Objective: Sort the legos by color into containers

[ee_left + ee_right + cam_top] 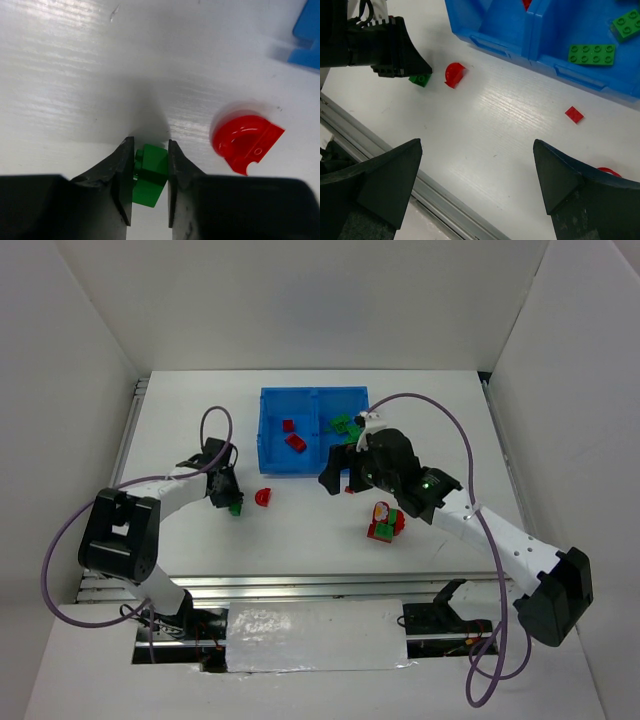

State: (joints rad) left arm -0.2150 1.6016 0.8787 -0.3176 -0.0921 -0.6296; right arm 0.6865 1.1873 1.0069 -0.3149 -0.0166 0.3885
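Note:
The blue tray [290, 468] stands at the back centre. Its left compartment holds two red legos [295, 441]; its right compartment holds green legos [345, 425]. My left gripper [232, 502] is low at the table, shut on a small green lego [150, 172], with a finger pressed on each side. A red curved piece [245, 141] lies just right of it, also seen from above [263, 497]. My right gripper [477, 165] is open and empty, held above the table in front of the tray [505, 30]. Green legos [592, 54] show in its right compartment.
A cluster of joined red and green legos [384, 522] lies under my right arm. A tiny flat red piece [574, 114] lies in front of the tray. A metal rail [300, 585] runs along the table's near edge. White walls enclose the table.

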